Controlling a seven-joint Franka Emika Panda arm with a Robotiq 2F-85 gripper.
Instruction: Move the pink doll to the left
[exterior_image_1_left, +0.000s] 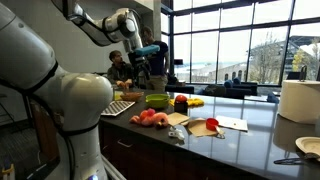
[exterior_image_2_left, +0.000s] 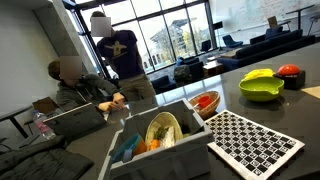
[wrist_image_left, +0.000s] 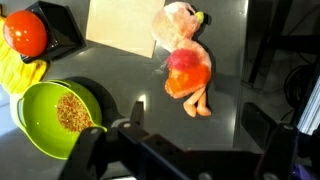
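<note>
Doll: laid on counter, near bowl but apart from it; bare counter is seen between them, counter edge on the doll's far side. Gripper: held above, jaws spread, nothing gripped.

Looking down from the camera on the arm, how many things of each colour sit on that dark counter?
Pink: 1, pink doll
Green: 1, green bowl holding grain
Red: 1, red round object
Yellow: 1, yellow object
Tan: 1, tan board
Total: 5
</note>
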